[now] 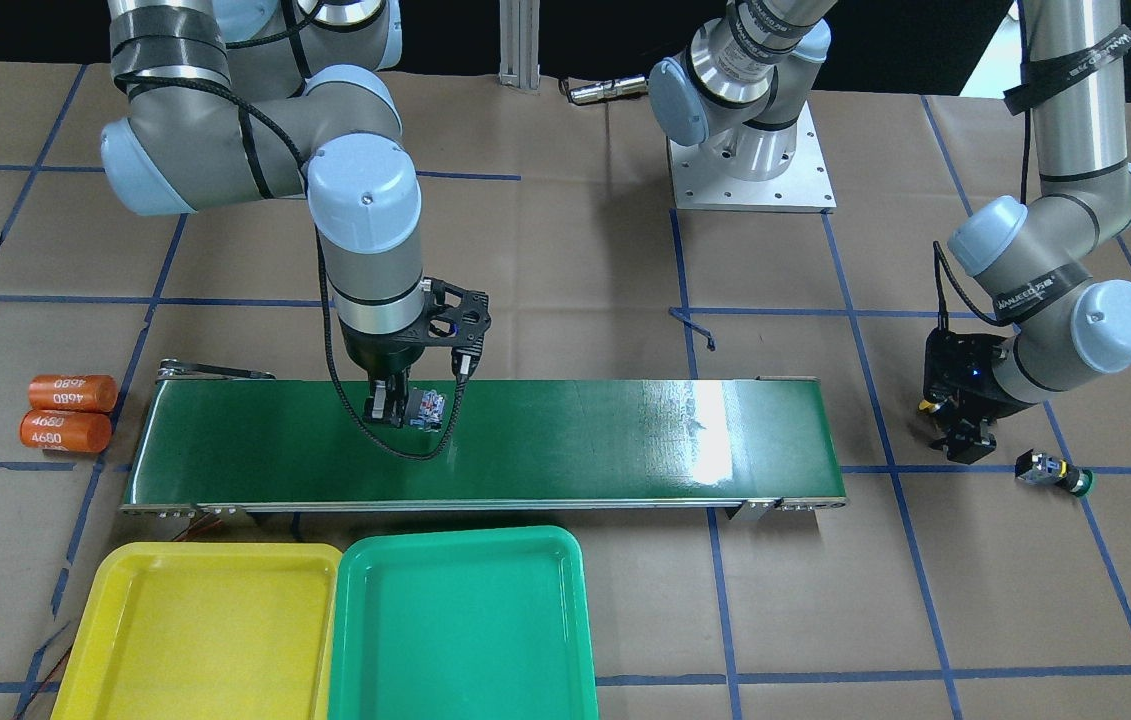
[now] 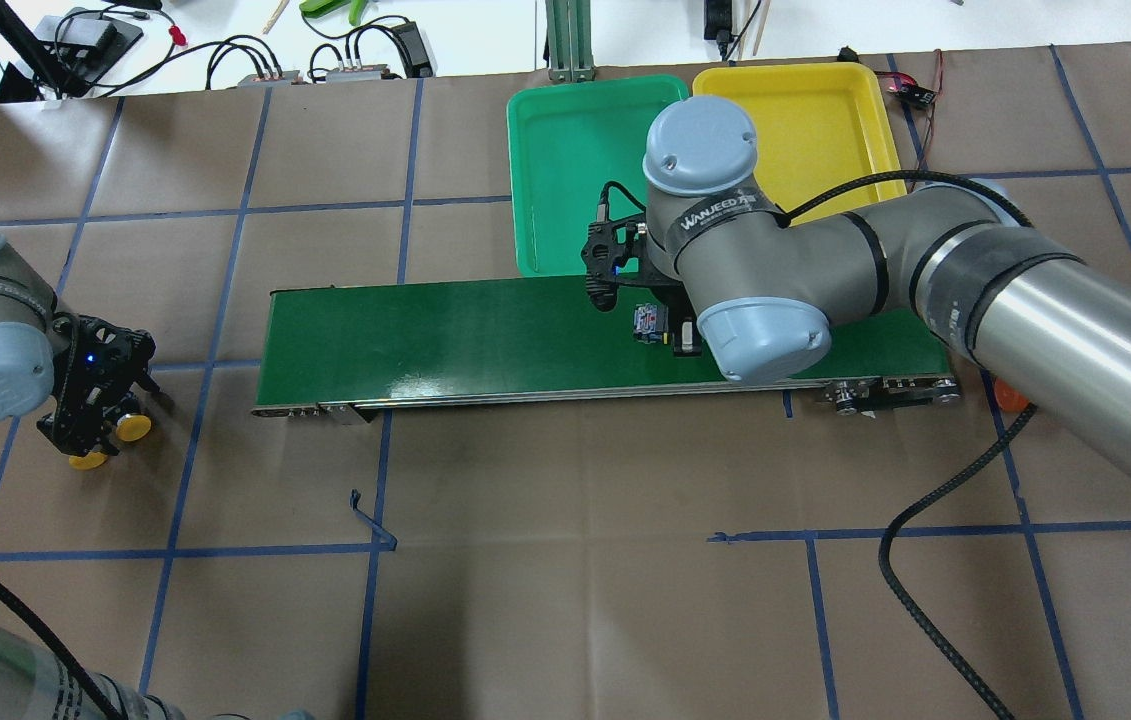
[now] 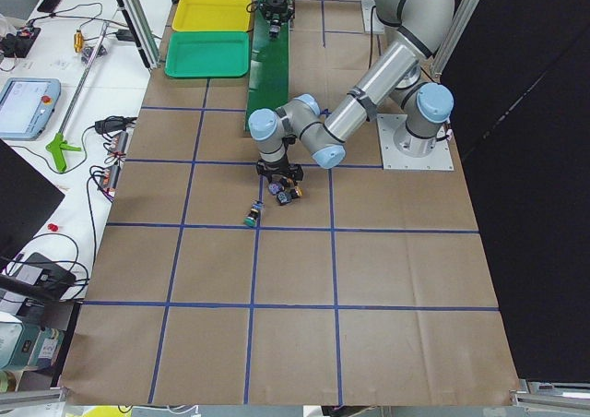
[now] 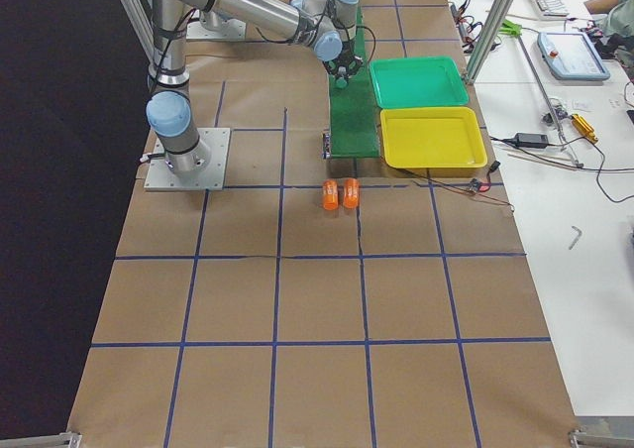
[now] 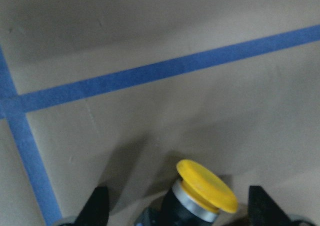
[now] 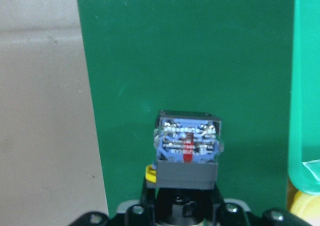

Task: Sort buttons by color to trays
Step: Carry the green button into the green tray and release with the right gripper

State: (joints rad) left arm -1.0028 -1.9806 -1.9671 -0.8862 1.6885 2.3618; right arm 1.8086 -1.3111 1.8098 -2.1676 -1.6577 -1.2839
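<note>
My right gripper [image 1: 391, 410] is over the conveyor belt, shut on a button [image 1: 427, 408] with a grey-and-black body. In the right wrist view that button [image 6: 187, 148] sticks out ahead of the fingers and a bit of yellow cap shows. My left gripper [image 2: 93, 425] is open, low over the paper, with two yellow-capped buttons [image 2: 133, 428] by it. In the left wrist view one yellow cap [image 5: 206, 185] lies between the spread fingers [image 5: 98, 206]. A green-capped button [image 1: 1053, 472] lies on the table beside the left gripper [image 1: 965, 440]. The yellow tray [image 1: 195, 630] and green tray [image 1: 460, 620] hold nothing.
The long dark green conveyor belt [image 1: 575, 440] runs across the middle, with the trays just in front of its near side. Two orange cylinders marked 4680 [image 1: 70, 410] lie off the belt's end. The arm's base plate [image 1: 750, 170] stands behind the belt.
</note>
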